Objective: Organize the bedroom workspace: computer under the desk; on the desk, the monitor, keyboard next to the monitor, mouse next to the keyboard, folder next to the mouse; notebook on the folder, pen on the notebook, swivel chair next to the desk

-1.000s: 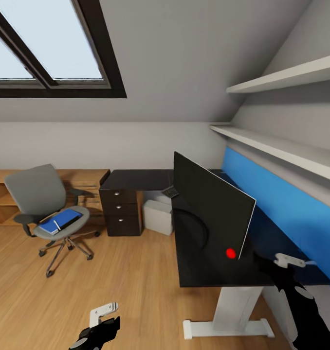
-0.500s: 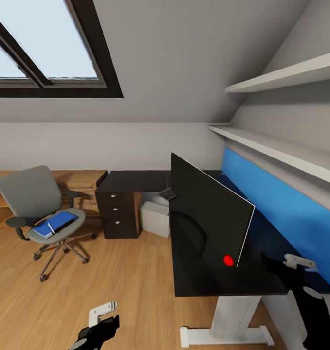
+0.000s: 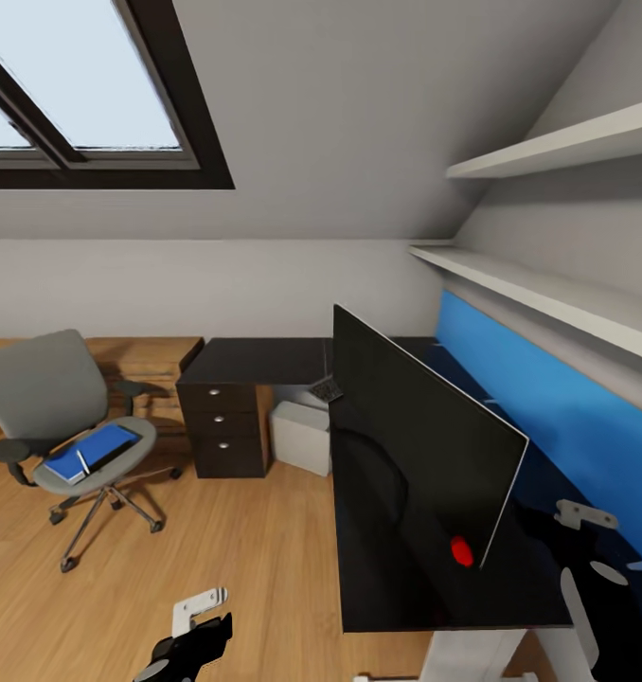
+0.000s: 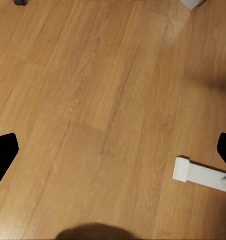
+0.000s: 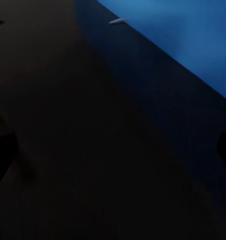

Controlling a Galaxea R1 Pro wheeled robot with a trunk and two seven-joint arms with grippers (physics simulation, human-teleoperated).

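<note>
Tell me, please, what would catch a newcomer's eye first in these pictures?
Most striking is the wide, flat black monitor standing on the long black desk at the right, with the bright blue wall panel behind it. At the left, the grey upholstered swivel chair stands on the wooden floor with the bright blue flat folder on its seat. Overhead, a dark-framed skylight fills the upper left.
</note>
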